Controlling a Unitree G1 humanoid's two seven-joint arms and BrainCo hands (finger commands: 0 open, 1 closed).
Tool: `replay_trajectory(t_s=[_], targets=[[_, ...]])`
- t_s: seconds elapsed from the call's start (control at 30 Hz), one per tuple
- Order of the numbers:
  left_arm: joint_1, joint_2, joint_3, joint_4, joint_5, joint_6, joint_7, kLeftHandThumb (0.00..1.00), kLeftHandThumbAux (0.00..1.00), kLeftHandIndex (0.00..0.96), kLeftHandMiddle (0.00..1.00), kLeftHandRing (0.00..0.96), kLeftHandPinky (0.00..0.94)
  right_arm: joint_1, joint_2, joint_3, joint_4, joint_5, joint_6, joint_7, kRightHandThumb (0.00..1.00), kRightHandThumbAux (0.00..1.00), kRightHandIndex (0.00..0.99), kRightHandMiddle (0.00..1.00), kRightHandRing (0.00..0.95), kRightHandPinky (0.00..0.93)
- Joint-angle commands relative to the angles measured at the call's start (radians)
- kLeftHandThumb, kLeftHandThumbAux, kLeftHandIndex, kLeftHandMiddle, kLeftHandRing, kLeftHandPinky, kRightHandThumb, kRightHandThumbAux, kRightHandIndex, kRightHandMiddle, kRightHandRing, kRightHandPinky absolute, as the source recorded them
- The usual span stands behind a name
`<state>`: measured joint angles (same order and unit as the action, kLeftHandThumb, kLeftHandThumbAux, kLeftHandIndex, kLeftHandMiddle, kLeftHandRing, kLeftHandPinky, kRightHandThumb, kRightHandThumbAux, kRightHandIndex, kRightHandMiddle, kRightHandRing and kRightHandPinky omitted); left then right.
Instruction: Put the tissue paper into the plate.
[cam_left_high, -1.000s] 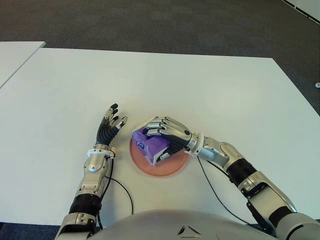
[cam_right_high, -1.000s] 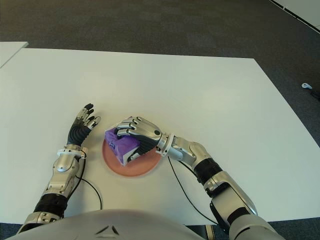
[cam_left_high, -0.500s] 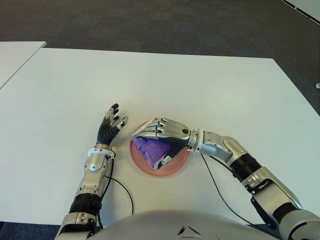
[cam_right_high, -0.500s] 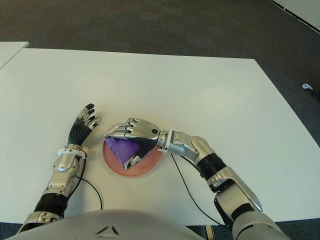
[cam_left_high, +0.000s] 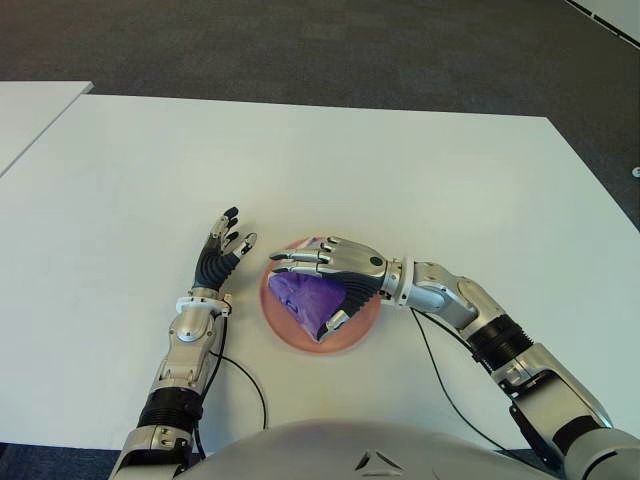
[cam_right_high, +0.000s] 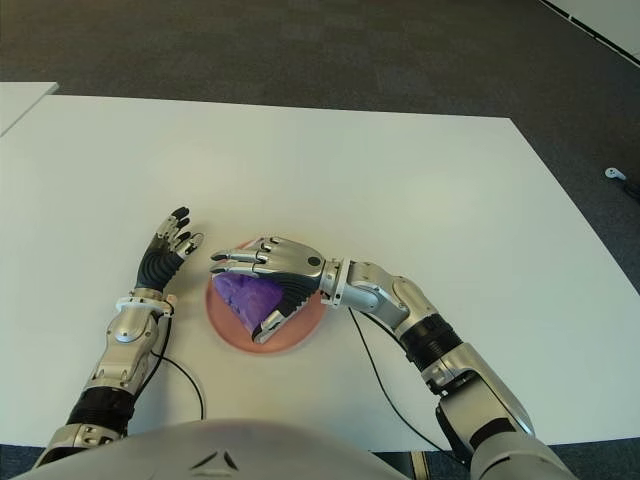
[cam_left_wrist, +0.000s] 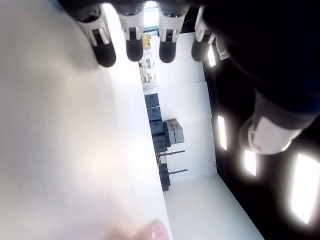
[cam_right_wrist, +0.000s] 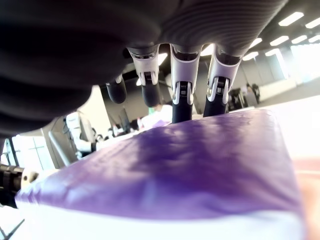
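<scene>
A white table fills the view from above. On the left, the robot's left hand shows just beside the plate's left rim, fingers spread and holding nothing. At centre, the purple tissue paper pack lies inside the pink plate, which sits near the table's front edge. Over it hovers the right hand, fingers stretched out straight above the pack and no longer wrapped round it; the thumb looks close to the pack's near corner. The placing appears done; what seems left is lifting the right hand clear. To the right and beyond the plate, bare tabletop gives ample room to withdraw.
</scene>
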<state>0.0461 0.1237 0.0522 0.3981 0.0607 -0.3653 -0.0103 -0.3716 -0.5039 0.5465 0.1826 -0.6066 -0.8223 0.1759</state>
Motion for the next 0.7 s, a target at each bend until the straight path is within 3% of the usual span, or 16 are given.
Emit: replay_trajectory(t_s=[0.03, 0.43, 0.7], targets=[[0.062, -0.001, -0.016, 0.067, 0.025, 0.061, 0.008, 0.073, 0.534, 0.000, 0.000, 0.000, 0.002, 0.028, -0.015, -0.018, -0.029, 0.052, 0.026, 0.067, 0.000, 0.340, 0.000, 0.000, 0.000, 0.000], [0.066, 0.013, -0.022, 0.067, 0.034, 0.037, -0.006, 0.085, 0.532, 0.000, 0.000, 0.000, 0.000, 0.034, 0.010, -0.070, -0.046, 0.112, 0.058, 0.106, 0.009, 0.353, 0.000, 0.000, 0.000, 0.000], [0.054, -0.003, -0.003, 0.095, -0.011, 0.038, -0.013, 0.106, 0.545, 0.000, 0.000, 0.000, 0.000, 0.024, 0.036, -0.116, -0.021, 0.239, 0.088, 0.148, 0.016, 0.354, 0.000, 0.000, 0.000, 0.000]])
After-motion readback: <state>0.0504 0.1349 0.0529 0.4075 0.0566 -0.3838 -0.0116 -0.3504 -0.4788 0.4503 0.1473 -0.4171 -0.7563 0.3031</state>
